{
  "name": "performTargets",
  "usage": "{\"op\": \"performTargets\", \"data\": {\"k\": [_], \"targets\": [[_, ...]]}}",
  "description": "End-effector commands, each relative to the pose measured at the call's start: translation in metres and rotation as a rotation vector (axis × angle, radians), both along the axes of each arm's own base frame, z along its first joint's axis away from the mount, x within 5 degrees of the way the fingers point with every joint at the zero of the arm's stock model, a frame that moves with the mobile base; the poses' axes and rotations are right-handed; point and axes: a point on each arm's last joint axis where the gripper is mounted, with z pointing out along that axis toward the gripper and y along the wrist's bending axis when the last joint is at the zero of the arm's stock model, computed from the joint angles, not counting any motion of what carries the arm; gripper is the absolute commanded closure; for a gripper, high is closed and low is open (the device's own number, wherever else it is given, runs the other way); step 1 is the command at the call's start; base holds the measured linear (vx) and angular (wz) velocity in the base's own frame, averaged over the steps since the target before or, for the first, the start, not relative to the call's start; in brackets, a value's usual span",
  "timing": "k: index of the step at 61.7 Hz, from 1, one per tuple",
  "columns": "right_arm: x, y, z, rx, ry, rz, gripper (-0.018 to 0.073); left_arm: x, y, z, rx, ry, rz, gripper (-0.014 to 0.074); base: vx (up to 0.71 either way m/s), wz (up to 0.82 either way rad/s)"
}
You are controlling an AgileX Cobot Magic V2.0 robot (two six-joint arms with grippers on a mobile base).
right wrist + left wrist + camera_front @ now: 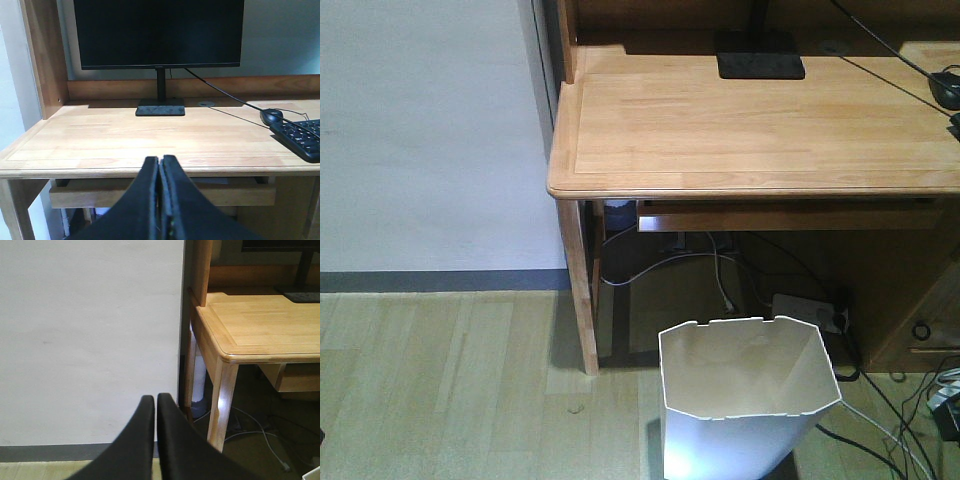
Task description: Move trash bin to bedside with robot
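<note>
White trash bin (740, 440) — cream inside showing — stands before the desk (750, 130).

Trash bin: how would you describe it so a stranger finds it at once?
Find the wooden desk. On the floor in front of it stands the bin. It is the only white, open-topped container, with a faceted, notched rim.
</note>
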Motion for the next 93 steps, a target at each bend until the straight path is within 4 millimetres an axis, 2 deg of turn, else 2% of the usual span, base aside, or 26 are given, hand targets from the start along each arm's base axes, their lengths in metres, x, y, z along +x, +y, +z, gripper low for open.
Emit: {"op": "performTargets", "data": {"k": [1,62,76,84,93], "targets": [[-0.001,0.000,0.005,-0.017,-0.076,0.003,0.0569,0.001,0.000,0.001,-0.008,-0.065,0.000,0.0603,0.00,0.00],[-0.001,0.000,0.007,-0.017,-0.094,0.004,0.0569,0.001,0.000,0.001,-0.008,-0.065,0.000,0.0603,0.00,0.00],[-0.003,0.001,0.024,-0.007,-0.240,0.012,0.0569,0.001,0.000,0.001,-0.008,-0.065,0.000,0.0603,0.00,0.00],[-0.003,0.001,0.038,-0.008,-0.224,0.010,0.0569,0.001,0.000,0.001,-0.008,-0.065,0.000,0.0603,0.00,0.00],[0.007,0.001,0.060,-0.008,-0.155,0.007,0.0569,0.001,0.000,0.001,-0.008,-0.065,0.000,0.0603,0.00,0.00]]}}
